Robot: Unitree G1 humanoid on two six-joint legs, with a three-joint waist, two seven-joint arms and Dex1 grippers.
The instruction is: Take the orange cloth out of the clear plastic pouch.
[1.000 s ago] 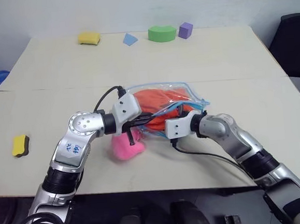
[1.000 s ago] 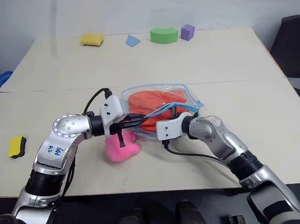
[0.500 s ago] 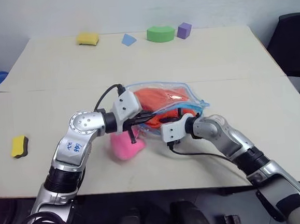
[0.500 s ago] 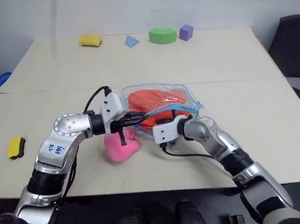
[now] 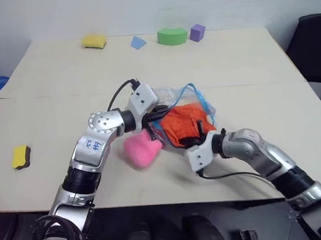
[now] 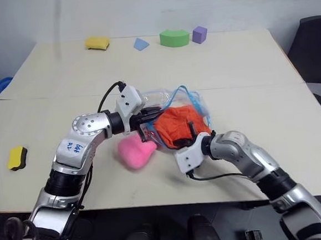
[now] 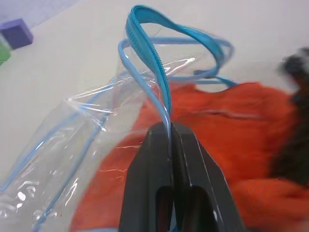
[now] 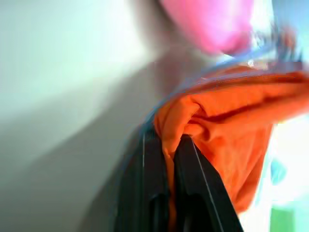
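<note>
Orange cloth [image 5: 184, 123]: bunched at the mouth of the clear plastic pouch [image 5: 176, 99], much of it bulging out toward the robot, near the middle of the cream table [image 5: 245, 69].
Right gripper [image 8: 169, 145]: fingers pinched together on a fold of the orange cloth (seen close in the right wrist view).
Left gripper [image 7: 170, 133]: fingers clamped on the pouch's light blue zipper edging [image 7: 145, 34], which loops up above the fingertips.
Pink plush toy [image 5: 143, 149]: lies on the table just beside the pouch, on the robot's left of the cloth.
Writing: blue handwritten marks on the left arm's grey link [image 5: 93, 146], too small to read for certain.
Far edge: yellow sponge [image 5: 93, 41], blue triangle block [image 5: 138, 42], green arch block [image 5: 172, 35], purple cube [image 5: 198, 32] in a row.
Left side: a second yellow sponge [image 5: 21, 156], well apart from the pouch.
</note>
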